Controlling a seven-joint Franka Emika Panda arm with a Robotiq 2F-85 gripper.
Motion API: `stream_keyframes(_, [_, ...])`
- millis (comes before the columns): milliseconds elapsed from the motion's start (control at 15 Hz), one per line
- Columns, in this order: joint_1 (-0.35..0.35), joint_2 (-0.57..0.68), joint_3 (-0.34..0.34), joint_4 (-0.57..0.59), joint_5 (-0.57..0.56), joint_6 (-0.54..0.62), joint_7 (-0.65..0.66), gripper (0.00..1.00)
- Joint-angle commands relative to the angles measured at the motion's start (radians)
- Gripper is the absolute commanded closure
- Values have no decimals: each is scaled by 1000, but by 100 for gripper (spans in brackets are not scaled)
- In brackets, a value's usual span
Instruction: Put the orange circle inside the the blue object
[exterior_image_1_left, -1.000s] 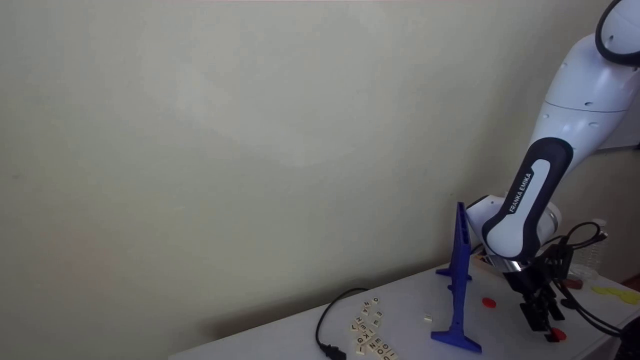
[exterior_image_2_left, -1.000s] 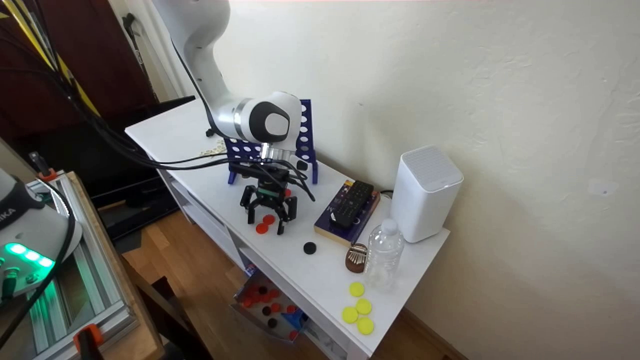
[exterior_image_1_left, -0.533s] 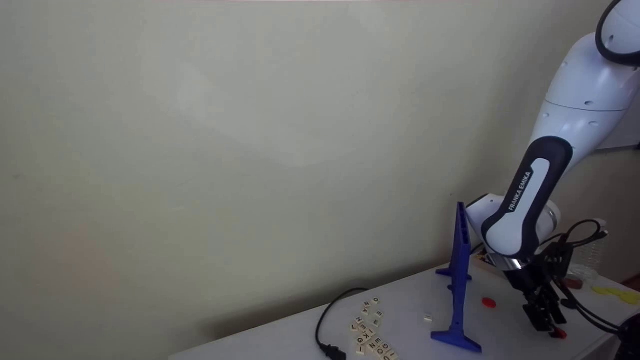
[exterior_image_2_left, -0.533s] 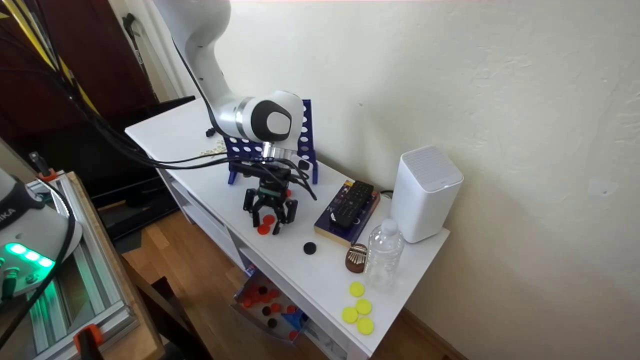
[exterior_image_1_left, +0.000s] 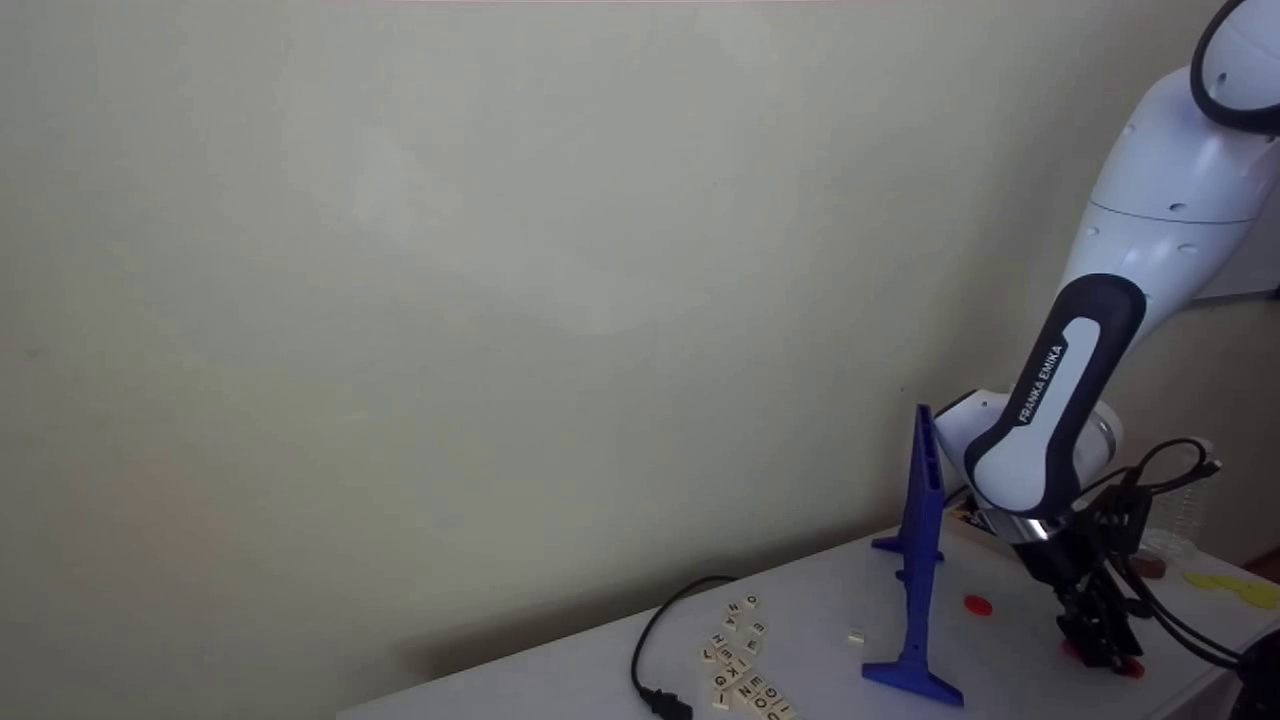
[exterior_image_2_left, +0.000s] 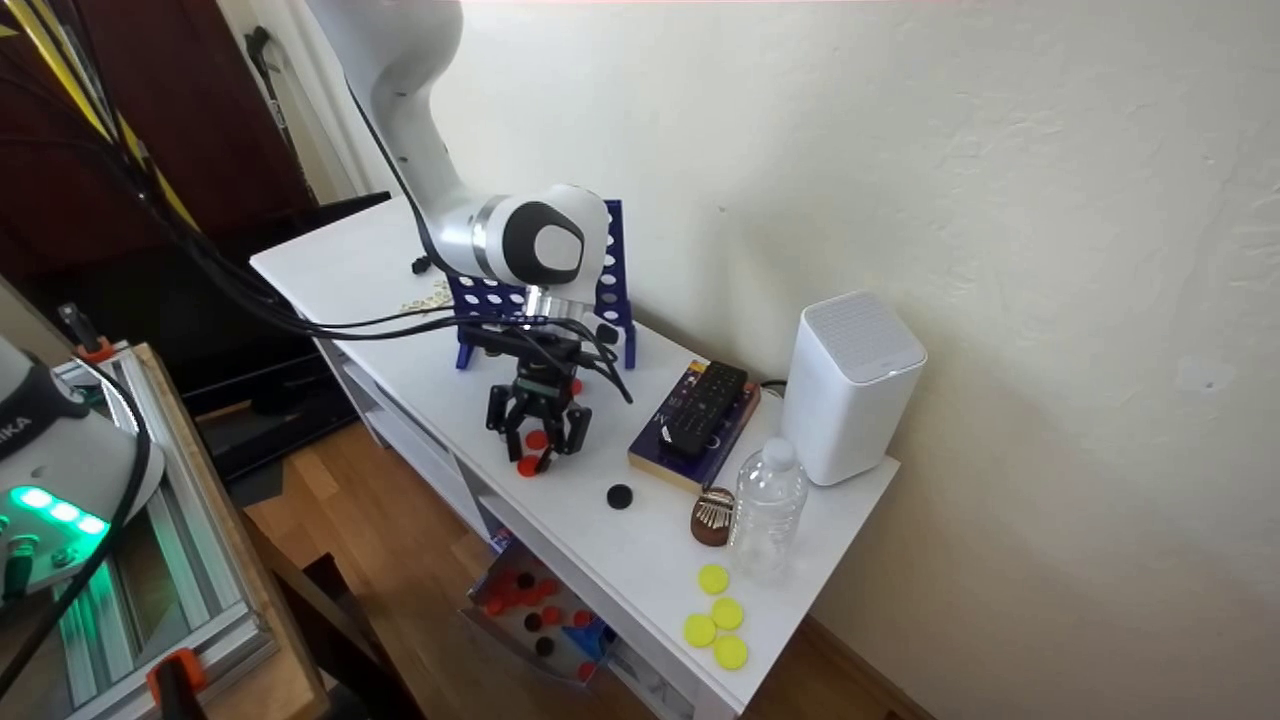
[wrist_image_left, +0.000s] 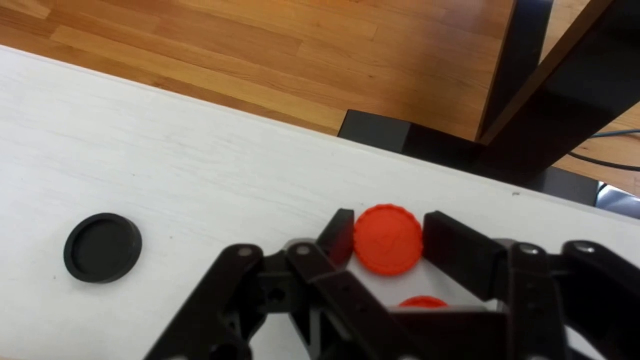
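An orange circle (wrist_image_left: 388, 240), a red-orange disc with a ridged rim, lies flat on the white table near its edge. My gripper (exterior_image_2_left: 529, 456) is low over it, one finger against each side, and both fingertips appear to touch its rim. A second disc of the same colour (exterior_image_2_left: 536, 440) sits just behind, partly covered by the gripper in the wrist view. Another such disc (exterior_image_1_left: 978, 605) rests closer to the blue object (exterior_image_1_left: 917, 600). That blue object stands upright on two feet, edge-on here; its panel of round holes is partly behind the arm in an exterior view.
A black disc (wrist_image_left: 102, 247) lies beside the gripper. Farther along are a book with a remote (exterior_image_2_left: 700, 410), a small thumb piano (exterior_image_2_left: 712, 516), a clear bottle (exterior_image_2_left: 770, 510), a white speaker (exterior_image_2_left: 860, 390) and several yellow discs (exterior_image_2_left: 727, 612). Letter tiles (exterior_image_1_left: 735, 665) lie beyond the blue object.
My gripper's fingers have come together from wide apart onto the sides of the disc. The disc has shifted slightly toward the table's edge. The blue object stands where it was.
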Motion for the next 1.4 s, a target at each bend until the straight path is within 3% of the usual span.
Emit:
stream_keyframes(0, [3,23,-5,8,-1,1,-5,83])
stream_keyframes(733, [-67,-154,-21,-207,18,253,-25,83])
stream_keyframes(933, [-76,-173,-15,-220,36,285,-31,83])
stream_keyframes(1000, [-73,-175,-15,-218,41,272,-28,62])
stream_keyframes(1067, [-67,-176,-18,-213,42,259,-24,34])
stream_keyframes(1200, [-61,-171,-20,-202,42,241,-21,34])
stream_keyframes(1333, [-53,-160,-21,-188,40,225,-18,23])
